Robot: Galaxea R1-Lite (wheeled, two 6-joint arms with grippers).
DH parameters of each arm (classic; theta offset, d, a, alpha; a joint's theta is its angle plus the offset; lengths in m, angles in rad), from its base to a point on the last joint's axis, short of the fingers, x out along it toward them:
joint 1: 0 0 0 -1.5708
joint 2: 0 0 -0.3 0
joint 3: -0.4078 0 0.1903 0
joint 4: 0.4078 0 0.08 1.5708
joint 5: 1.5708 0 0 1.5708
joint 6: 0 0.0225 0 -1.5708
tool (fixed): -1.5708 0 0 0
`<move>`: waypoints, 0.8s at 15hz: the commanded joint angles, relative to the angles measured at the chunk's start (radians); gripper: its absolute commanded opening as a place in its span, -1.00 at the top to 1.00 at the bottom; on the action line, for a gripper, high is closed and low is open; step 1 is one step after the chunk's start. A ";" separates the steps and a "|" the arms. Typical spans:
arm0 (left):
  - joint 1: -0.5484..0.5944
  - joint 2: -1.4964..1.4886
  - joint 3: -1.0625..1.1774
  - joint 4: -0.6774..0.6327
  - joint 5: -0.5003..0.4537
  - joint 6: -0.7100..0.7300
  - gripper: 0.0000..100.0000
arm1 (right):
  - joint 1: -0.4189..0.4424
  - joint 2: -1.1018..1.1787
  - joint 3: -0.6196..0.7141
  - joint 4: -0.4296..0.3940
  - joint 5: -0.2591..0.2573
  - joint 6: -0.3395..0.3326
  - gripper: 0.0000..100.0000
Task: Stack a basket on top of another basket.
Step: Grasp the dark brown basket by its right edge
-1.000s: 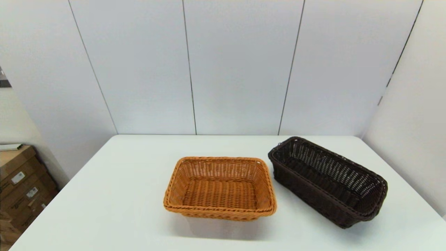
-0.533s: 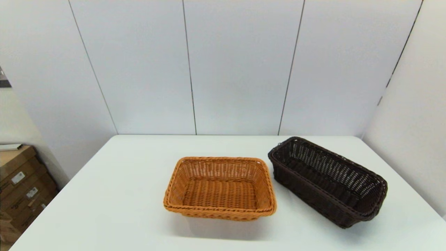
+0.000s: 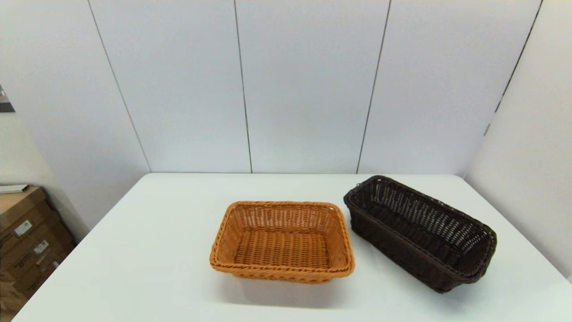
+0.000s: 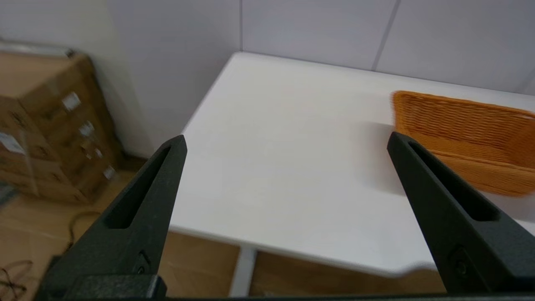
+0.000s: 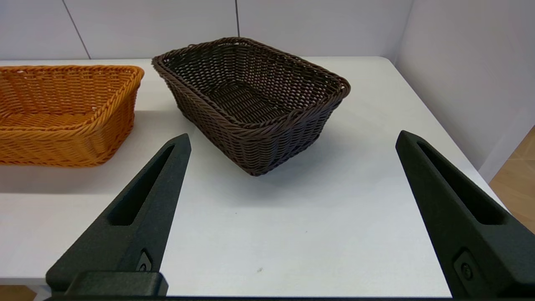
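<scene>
1. Starting on the left: some cardboard boxes (image 3: 27, 237) sit on the floor beside the white table (image 3: 147, 268); nothing to do with us, just there.
2. Our left gripper (image 4: 286, 150) hangs off the table's left near corner with its fingers spread wide and nothing between them; the head view doesn't catch it at all, but it's on the move out there.
3. Next over, the orange-tan basket (image 3: 282, 241) sits flat on the table around the middle, mouth up, squared to us; that's the one that gets stacked onto, so it can stay put.
4. Just beside it on the right, not touching as far as we can tell, is the dark brown basket (image 3: 420, 232); its long axis runs on a diagonal, far-left end near the orange one's far corner, near-right end pointing toward the table's right edge.
5. Our right gripper (image 5: 292, 140) is released too, fingers wide apart, empty; it hovers at the near table edge with the dark basket's short end wall (image 5: 267, 146) straight ahead of it.
6. So the right arm is clearly the nearer one; we reckon the move is forward onto that near rim, then lift and carry leftward over the orange basket, turning it to match.
</scene>
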 commanded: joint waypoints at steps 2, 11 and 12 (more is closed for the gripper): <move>-0.006 -0.083 0.521 -0.634 0.058 0.211 -1.00 | 0.000 0.001 0.000 0.000 0.000 0.000 -1.00; -0.006 -0.083 0.631 -0.642 -0.182 0.116 -1.00 | 0.000 0.001 0.000 0.000 0.000 0.000 -1.00; -0.006 -0.083 0.631 -0.642 -0.173 0.079 -1.00 | 0.000 0.001 0.000 0.000 0.000 0.000 -1.00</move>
